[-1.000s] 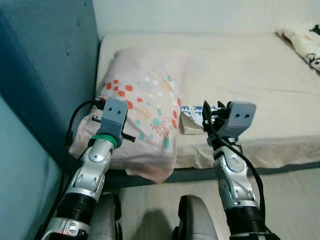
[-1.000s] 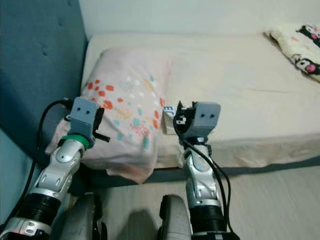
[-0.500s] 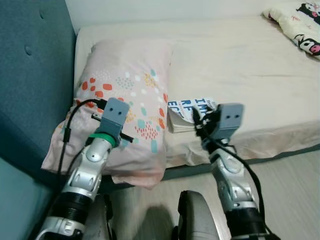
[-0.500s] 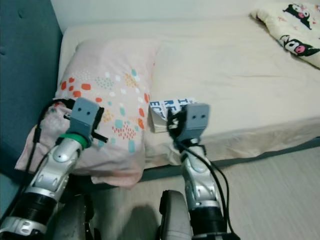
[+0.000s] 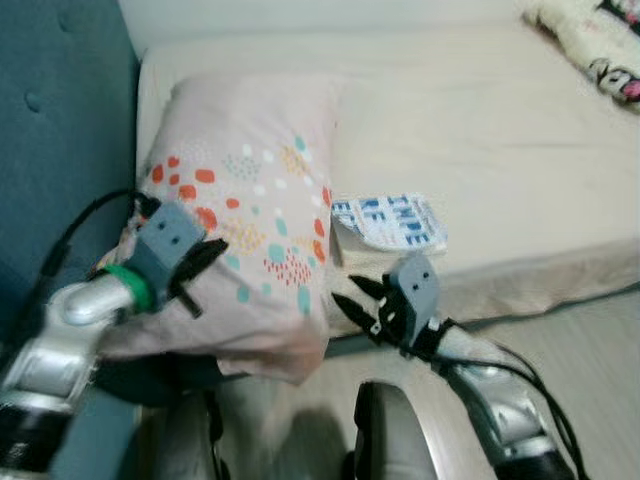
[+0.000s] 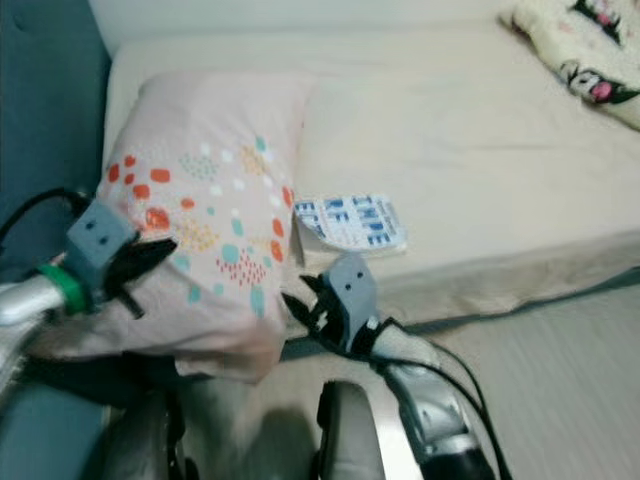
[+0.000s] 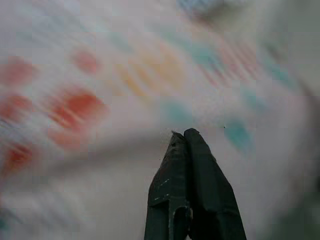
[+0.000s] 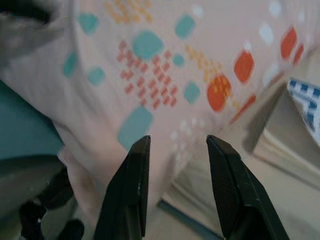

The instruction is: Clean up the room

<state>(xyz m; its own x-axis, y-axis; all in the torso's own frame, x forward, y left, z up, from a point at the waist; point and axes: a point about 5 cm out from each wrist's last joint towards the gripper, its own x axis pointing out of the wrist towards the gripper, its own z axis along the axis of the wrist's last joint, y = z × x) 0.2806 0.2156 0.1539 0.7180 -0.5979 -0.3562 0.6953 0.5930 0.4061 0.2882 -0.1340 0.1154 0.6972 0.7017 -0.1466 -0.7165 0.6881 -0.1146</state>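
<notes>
A pink pillow [image 5: 250, 190] with red, teal and orange spots lies at the head of the bed and overhangs its front edge. Beside it on the mattress lies a blue-and-white book [image 5: 392, 222]. My left gripper [image 5: 212, 254] is shut and empty, its closed fingertips [image 7: 184, 135] just over the pillow's near left part [image 7: 125, 90]. My right gripper [image 5: 352, 298] is low at the bed's front edge, open, pointing at the pillow's hanging corner [image 8: 165, 65]. The book's edge [image 8: 295, 125] is off to one side of it. Nothing sits between its fingers [image 8: 137, 175].
The cream mattress [image 5: 500, 130] stretches to the right, with a cartoon-print blanket [image 5: 600, 55] at its far corner. A teal padded headboard [image 5: 60, 110] stands on the left. Pale wood floor [image 5: 590, 340] runs along the bed's front.
The view has shifted and blurred. My right arm has dropped from over the book to the bed's edge and turned toward the pillow. My left arm has swung lower and leftward.
</notes>
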